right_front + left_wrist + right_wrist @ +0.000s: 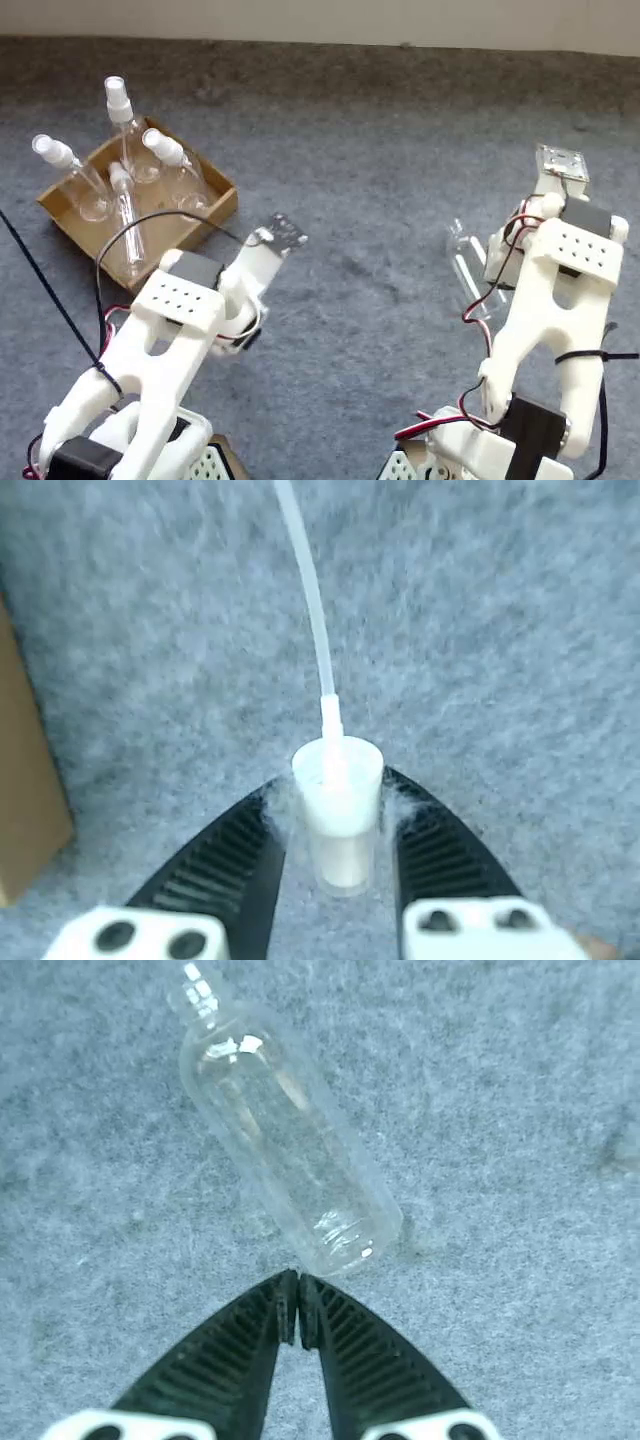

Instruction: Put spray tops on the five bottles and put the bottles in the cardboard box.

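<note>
My left gripper (333,790) is shut on a white spray top (340,830), held just above the grey carpet; its thin tube (305,590) points away from the fingers. In the high view the left arm (180,300) stands just right of the cardboard box (215,205). Several clear bottles with spray tops are in that box, such as one upright bottle (125,130). A bare clear bottle (285,1140) lies on its side on the carpet, with no top on its neck. My right gripper (298,1305) is shut and holds nothing, its tips right at the bottle's base.
Grey carpet (370,170) covers the table, open between the two arms. The box's brown side wall (30,780) shows close beside the left gripper. The lying bottle (468,265) is just left of the right arm (555,290).
</note>
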{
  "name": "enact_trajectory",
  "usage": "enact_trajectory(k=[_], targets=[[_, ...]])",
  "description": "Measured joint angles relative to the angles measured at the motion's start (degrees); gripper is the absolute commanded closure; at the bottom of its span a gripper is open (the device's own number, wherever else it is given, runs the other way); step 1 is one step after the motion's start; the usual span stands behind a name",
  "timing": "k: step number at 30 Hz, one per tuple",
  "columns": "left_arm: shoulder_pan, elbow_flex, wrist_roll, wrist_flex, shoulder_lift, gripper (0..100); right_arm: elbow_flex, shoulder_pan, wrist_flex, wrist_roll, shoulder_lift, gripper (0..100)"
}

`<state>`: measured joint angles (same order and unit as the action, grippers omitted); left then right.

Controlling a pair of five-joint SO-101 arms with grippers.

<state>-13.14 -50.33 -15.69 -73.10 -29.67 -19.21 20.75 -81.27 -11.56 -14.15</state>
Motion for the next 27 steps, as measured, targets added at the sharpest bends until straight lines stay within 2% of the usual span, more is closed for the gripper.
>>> enact_trajectory(k=[3,7,13,21,27], targets=[[-0.6,4.7,0.0,-0.4,0.1,99,0.0,2.8,0.0,0.0,0.0,99.3],[-2.7,7.2,0.3,7.2,1.5,99,0.0,6.2,0.0,0.0,0.0,99.3],[-10.4,12.4,10.5,16.6,15.7,99,0.0,11.2,0.0,0.0,0.0,99.3],[-12.1,34.3,11.3,16.5,41.4,99,-0.7,22.9,1.4,0.0,0.0,99.3],[-15.6,48.4,11.3,9.2,52.8,86,-10.6,28.0,9.7,0.0,0.0,99.3]])
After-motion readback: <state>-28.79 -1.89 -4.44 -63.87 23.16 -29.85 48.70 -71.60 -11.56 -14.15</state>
